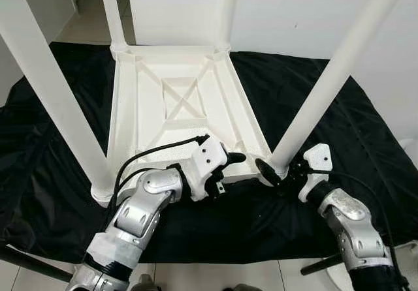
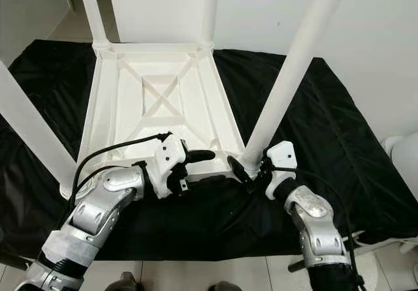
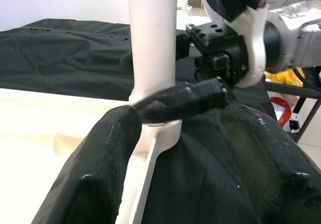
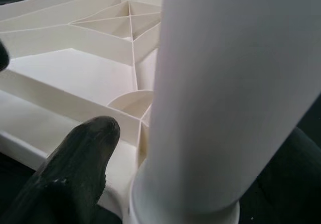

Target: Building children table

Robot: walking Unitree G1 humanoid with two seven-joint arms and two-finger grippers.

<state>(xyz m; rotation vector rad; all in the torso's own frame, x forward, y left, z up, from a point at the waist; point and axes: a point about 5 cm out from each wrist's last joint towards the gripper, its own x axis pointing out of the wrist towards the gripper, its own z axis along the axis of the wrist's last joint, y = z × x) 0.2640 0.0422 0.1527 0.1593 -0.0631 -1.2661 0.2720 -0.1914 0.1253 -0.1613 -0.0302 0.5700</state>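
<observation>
A white children's table [image 1: 183, 102] is lying upside down on a black cloth [image 1: 339, 121], its ribbed underside facing up and its four legs standing upward from the corners. The right pincer [image 1: 282, 171] is sitting at the base of the near right leg [image 1: 326, 85], its fingers spread around the leg where it enters the corner socket, one black finger [image 4: 75, 169] resting just beside the socket. The left pincer [image 1: 228, 164] is hovering spread over the table's near edge, just beside that same corner, pinching nothing.
</observation>
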